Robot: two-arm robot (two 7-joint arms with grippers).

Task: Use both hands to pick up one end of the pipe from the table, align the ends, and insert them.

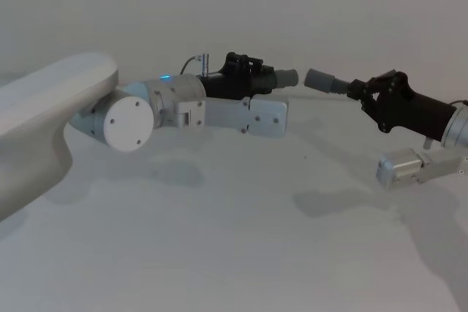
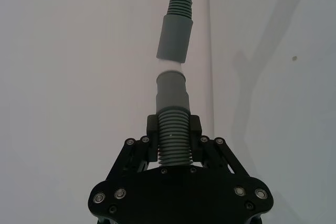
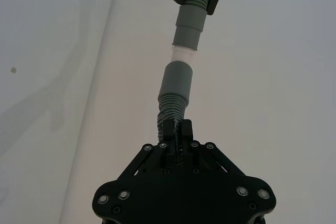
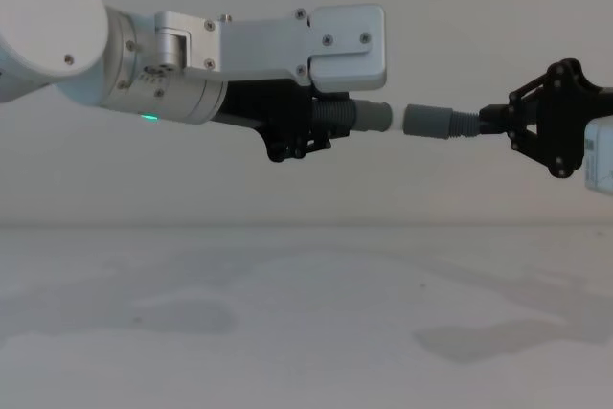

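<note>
Black plastic fingers of the left gripper (image 4: 299, 136) are clamped on the ribbed hose just behind its cuff (image 4: 372, 116), whose narrower pale tip faces right; the right gripper (image 4: 508, 124) is likewise closed on ribbed hose behind the wider socket cuff (image 4: 427, 122). Both ends hang in the air, well above the white table (image 4: 306, 332), nearly end to end with a small gap between them. In the left wrist view the socket (image 2: 174, 37) sits slightly tilted against the tip's line. The step in hand looks like alignment; the next move probably calls for squaring the two axes, then pushing the tip straight into the socket.
</note>
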